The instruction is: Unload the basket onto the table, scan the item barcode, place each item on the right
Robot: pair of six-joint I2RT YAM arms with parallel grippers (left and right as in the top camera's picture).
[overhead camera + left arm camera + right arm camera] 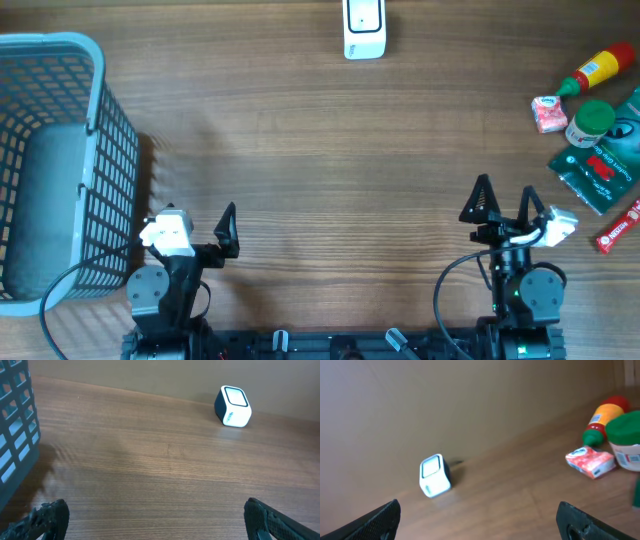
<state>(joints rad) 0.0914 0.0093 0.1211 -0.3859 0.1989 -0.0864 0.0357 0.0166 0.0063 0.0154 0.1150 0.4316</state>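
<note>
Wood-grain table w/ plain brown wall behind, soft even light.

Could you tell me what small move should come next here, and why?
Probably the right gripper should reach forward and to its right, toward the red-and-white packet. The gripper is open and holds nothing, nothing is yet in front of the white scanner, and the packet lies on that arm's side.
</note>
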